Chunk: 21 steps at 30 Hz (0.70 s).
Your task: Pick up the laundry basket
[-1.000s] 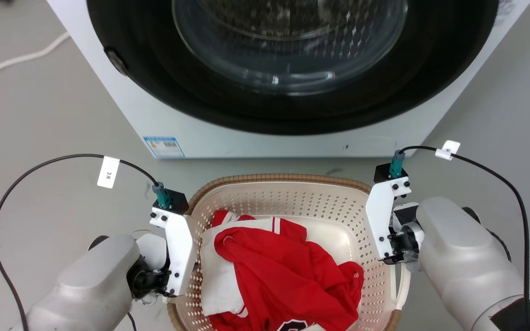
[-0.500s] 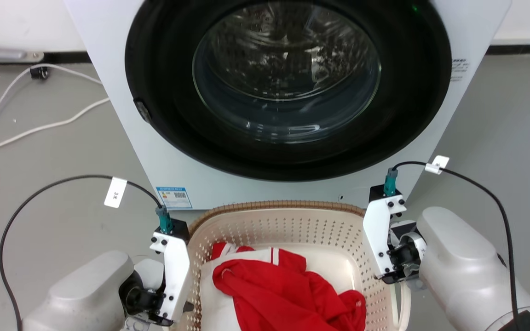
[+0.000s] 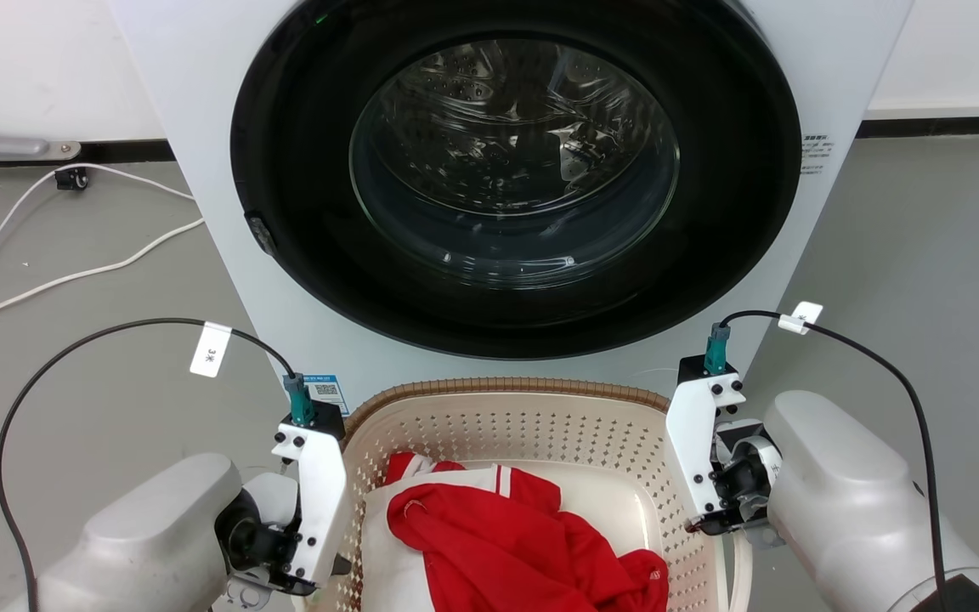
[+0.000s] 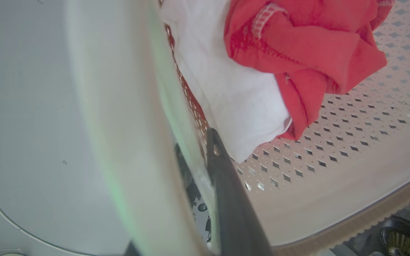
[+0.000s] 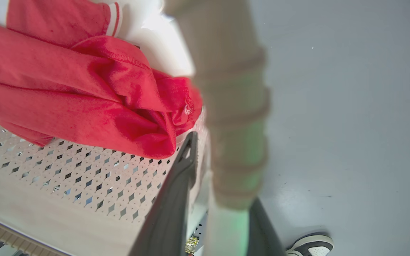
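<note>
The laundry basket (image 3: pixel 506 388), cream with perforated walls and a brown woven rim, hangs between my two arms in front of the washer. A red and white garment (image 3: pixel 498 535) lies inside it. My left gripper (image 3: pixel 332 565) is shut on the basket's left side. In the left wrist view one dark finger (image 4: pixel 226 185) presses inside the wall (image 4: pixel 333 142), and the blurred rim hides the other. My right gripper (image 3: pixel 710 523) is shut on the right side. The pale handle (image 5: pixel 233 106) runs between its fingers (image 5: pixel 176 199) in the right wrist view.
The white washer (image 3: pixel 200 212), its round glass door (image 3: pixel 515 161) closed, stands close behind the basket. White cables (image 3: pixel 73 274) trail over the grey floor at the left. A shoe (image 5: pixel 310 245) shows on the floor below the basket's right side.
The whole head picture has shifted, so the camera moved: more of the washer and the back wall shows now. Both grippers keep the same hold on the basket's sides.
</note>
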### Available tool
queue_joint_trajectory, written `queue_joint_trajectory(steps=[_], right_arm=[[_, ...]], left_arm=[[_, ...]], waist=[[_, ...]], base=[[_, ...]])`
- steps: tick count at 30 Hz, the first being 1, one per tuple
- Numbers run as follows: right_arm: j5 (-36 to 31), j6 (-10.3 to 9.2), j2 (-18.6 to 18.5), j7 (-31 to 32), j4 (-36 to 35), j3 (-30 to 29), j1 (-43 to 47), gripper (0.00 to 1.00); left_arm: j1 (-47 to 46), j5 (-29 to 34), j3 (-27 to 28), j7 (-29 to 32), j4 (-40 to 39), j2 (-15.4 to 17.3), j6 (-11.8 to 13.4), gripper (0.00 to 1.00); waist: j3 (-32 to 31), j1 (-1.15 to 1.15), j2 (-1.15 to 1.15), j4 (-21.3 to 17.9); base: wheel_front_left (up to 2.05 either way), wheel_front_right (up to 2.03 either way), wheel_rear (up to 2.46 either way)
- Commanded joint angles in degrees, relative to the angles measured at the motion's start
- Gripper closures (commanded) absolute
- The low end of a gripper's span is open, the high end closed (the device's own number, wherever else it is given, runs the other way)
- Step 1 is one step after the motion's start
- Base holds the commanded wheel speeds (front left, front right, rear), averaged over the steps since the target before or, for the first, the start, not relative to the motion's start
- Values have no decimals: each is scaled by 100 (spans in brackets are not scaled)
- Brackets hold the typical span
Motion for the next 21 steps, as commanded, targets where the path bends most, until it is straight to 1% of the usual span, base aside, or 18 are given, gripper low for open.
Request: queue_joint_trajectory(steps=[1, 21], right_arm=[[15, 16, -55, 11, 39, 16, -93, 100], [228, 17, 75, 17, 324, 81, -234, 100]], left_arm=[[-93, -10, -3, 7, 56, 71, -6, 100], [-173, -261, -88, 176, 148, 5, -7, 100]], waist=[[0, 1, 0, -5], [13, 1, 0, 36]], base=[[0, 0, 0], [0, 0, 0]])
